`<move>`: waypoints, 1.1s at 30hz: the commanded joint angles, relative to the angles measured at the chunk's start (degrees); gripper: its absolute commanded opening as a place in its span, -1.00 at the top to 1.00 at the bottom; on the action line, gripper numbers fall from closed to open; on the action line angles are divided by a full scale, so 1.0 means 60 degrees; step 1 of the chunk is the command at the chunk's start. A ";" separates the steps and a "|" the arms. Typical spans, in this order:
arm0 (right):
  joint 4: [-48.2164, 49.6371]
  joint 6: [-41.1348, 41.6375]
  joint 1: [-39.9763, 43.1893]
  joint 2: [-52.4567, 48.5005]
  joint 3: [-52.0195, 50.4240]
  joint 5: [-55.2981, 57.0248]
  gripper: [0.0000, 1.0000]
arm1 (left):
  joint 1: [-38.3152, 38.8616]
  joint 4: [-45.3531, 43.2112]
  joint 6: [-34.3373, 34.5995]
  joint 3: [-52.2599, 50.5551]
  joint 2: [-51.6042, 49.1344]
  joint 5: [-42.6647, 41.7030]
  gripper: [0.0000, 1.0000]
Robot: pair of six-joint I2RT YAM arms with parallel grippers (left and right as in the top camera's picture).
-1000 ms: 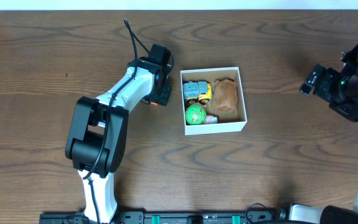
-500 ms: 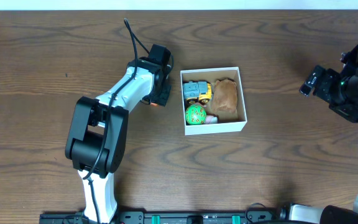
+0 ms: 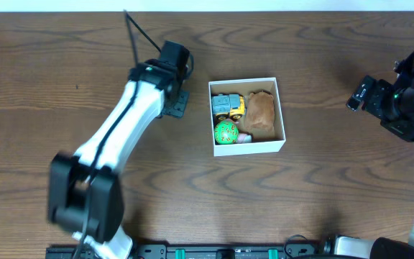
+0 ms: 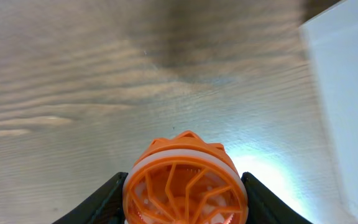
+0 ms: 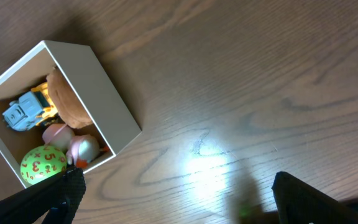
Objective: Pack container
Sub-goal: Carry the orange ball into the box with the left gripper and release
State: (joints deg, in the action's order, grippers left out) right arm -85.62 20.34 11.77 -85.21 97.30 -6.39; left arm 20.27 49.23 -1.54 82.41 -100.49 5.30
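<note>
Orange ribbed toy (image 4: 184,182) gripped by the left claw (image 4: 184,188), near the container (image 3: 250,149).
Right claw (image 5: 179,186) spread wide above the desk (image 3: 322,180); green ball (image 3: 226,132) and truck (image 3: 228,106) lie inside.

Glare whitens the table (image 5: 210,155) in both wrist views; overhead, the left arm (image 3: 121,119) is motion-blurred.

The dark wood-grain table (image 3: 315,194) fills the scene, with a pale strip (image 3: 264,4) along its far edge, a black rail (image 3: 228,252) along its near edge and a glare patch (image 5: 210,165) on the surface.
</note>
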 commanded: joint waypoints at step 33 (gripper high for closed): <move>0.0200 -0.0146 0.0029 0.0182 -0.0004 0.0095 -0.99 | 0.3643 -0.2667 0.0047 0.0317 0.0098 -0.1894 -0.69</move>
State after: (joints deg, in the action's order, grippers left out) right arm -84.68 20.34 11.77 -85.21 97.30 -6.39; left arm 42.44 33.06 -1.54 82.76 -105.51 -7.46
